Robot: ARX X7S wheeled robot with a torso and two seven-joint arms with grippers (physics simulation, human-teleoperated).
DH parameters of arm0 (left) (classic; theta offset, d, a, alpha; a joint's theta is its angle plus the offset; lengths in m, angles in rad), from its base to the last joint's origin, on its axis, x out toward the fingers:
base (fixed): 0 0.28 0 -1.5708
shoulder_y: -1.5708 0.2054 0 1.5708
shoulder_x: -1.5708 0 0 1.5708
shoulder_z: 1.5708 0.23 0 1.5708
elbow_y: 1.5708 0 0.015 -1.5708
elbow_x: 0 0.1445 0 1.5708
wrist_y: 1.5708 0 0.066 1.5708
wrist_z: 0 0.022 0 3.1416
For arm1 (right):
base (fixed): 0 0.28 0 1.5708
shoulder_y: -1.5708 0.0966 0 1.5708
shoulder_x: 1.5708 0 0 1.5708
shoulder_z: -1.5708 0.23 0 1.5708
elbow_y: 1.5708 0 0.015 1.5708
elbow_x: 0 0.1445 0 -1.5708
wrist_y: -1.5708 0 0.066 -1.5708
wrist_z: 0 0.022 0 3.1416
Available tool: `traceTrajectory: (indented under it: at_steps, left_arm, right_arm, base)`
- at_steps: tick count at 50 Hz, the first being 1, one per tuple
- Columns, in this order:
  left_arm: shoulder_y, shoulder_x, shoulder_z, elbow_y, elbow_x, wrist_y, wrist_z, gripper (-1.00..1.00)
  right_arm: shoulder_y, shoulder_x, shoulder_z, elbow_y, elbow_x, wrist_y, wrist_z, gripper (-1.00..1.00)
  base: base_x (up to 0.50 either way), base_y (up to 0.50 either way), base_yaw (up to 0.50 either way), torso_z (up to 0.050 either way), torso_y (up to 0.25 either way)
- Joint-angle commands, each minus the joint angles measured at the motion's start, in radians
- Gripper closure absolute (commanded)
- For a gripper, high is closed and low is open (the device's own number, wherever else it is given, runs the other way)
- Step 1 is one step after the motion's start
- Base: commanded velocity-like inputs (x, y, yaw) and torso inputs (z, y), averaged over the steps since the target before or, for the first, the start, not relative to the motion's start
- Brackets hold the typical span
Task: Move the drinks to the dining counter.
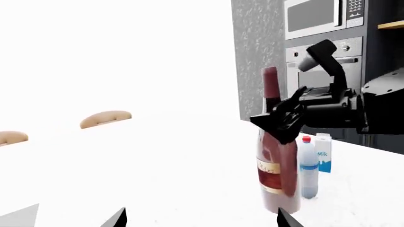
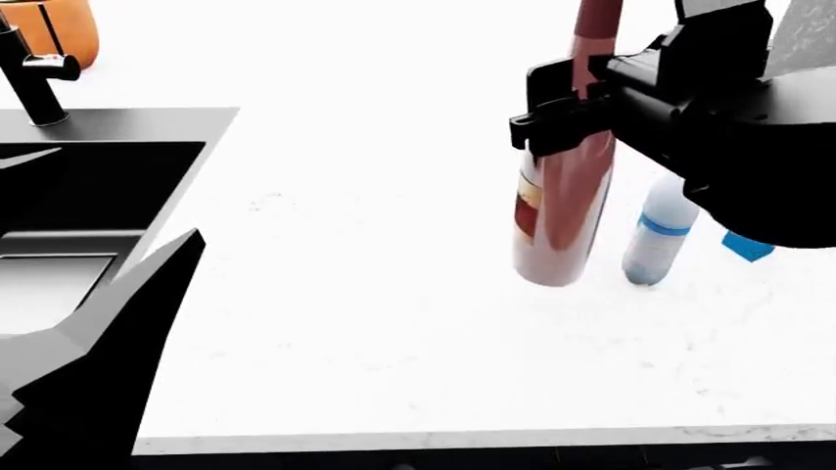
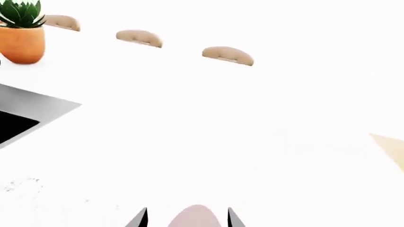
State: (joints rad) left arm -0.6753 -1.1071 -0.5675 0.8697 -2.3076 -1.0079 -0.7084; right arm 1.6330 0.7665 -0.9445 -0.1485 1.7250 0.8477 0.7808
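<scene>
The tall dark-red wine bottle (image 2: 559, 211) stands slightly tilted over the white dining counter (image 2: 366, 333), with my right gripper (image 2: 551, 110) shut on its shoulder. In the left wrist view the black fingers (image 1: 285, 122) wrap that bottle (image 1: 277, 175). I cannot tell if its base touches the top. Just behind it stand the clear water bottle (image 2: 657, 233) with a red cap (image 1: 307, 139) and the milk carton (image 1: 324, 152). My left gripper (image 1: 202, 220) hovers open over bare counter, a short way from the bottle's base. The right wrist view shows the bottle (image 3: 197, 218) between its fingertips.
A black inset sink (image 2: 92, 211) and faucet (image 2: 33, 73) lie at the counter's left, with an orange plant pot (image 3: 22, 43) beyond. Wooden chair backs (image 3: 227, 55) line the far edge. A wall oven and microwave (image 1: 319, 19) stand behind the drinks.
</scene>
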Motion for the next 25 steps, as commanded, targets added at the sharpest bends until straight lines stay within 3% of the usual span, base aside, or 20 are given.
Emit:
traceTrajectory:
  at_steps: [1, 25]
  left_arm:
    - [0.001, 0.002, 0.002, 0.001, 0.002, 0.000, -0.001, -1.00]
    - [0.001, 0.001, 0.001, 0.000, 0.001, -0.001, 0.002, -1.00]
  right_arm:
    - [-0.054, -0.042, 0.010, 0.087, -0.121, -0.070, -0.058, 1.00]
    - [-0.142, -0.056, -0.004, 0.102, -0.188, -0.145, -0.075, 1.00]
  base:
    - [0.00, 0.00, 0.00, 0.000, 0.000]
    - [0.00, 0.00, 0.00, 0.000, 0.001]
